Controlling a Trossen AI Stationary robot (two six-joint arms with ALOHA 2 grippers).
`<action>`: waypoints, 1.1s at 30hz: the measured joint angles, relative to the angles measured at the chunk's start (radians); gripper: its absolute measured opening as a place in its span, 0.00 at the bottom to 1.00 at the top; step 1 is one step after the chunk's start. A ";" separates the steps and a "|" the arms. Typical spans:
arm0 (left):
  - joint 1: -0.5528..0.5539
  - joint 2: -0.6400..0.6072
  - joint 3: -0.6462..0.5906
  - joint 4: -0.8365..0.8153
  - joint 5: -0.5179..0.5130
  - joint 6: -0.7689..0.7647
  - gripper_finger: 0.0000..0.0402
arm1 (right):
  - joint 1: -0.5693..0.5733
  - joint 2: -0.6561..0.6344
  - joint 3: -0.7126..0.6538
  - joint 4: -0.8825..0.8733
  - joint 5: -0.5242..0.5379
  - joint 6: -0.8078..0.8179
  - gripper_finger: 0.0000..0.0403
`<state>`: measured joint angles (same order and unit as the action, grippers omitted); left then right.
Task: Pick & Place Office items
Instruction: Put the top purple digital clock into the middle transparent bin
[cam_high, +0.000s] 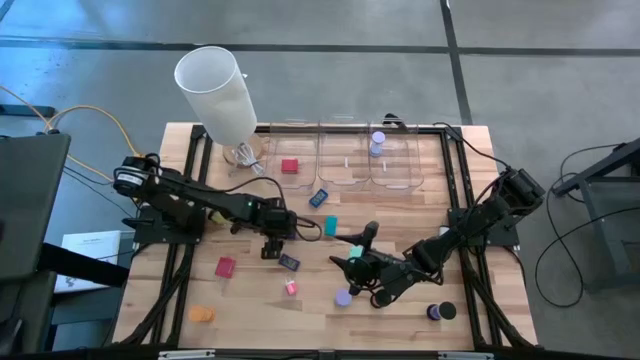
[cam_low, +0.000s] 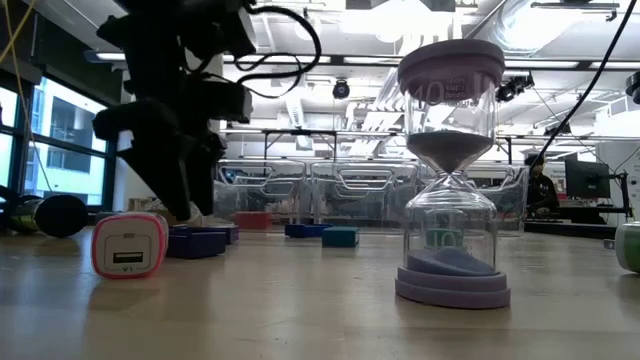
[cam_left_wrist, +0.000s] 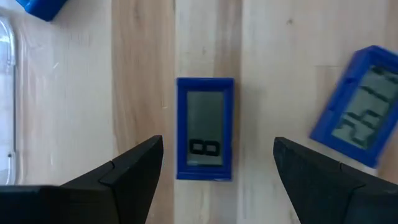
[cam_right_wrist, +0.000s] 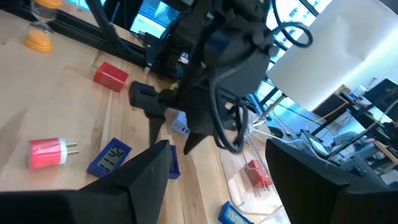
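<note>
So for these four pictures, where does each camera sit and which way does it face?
High: overhead, looking straight down on the table and both arms.
Low: at tabletop height, level past a lavender hourglass; the left arm comes down.
Left wrist: down between the open left gripper onto a blue clock.
Right wrist: past the open right gripper at the left arm.
Shared: that clock, also overhead.

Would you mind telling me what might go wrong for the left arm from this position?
The left tool hangs open above a small blue clock on the table. A second blue clock lies tilted just beyond one finger; descending could nudge it. The clock lies flat, so the fingers may slip off its thin edges. The right tool waits nearby, so the arms could collide.
</note>
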<state>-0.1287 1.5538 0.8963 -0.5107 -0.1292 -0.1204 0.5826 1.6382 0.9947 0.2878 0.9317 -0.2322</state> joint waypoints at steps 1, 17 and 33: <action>0.005 0.000 0.000 -0.002 -0.004 0.000 0.74 | 0.000 0.000 0.000 0.000 0.000 0.000 0.63; 0.031 -0.001 0.000 0.067 -0.009 0.104 0.74 | 0.000 0.000 0.000 -0.001 0.000 0.000 0.63; 0.038 0.115 0.000 0.048 0.046 0.067 0.74 | 0.000 0.000 0.000 -0.001 -0.024 0.008 0.63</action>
<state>-0.0905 1.6689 0.8962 -0.4629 -0.0835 -0.0531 0.5827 1.6379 0.9951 0.2869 0.9080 -0.2245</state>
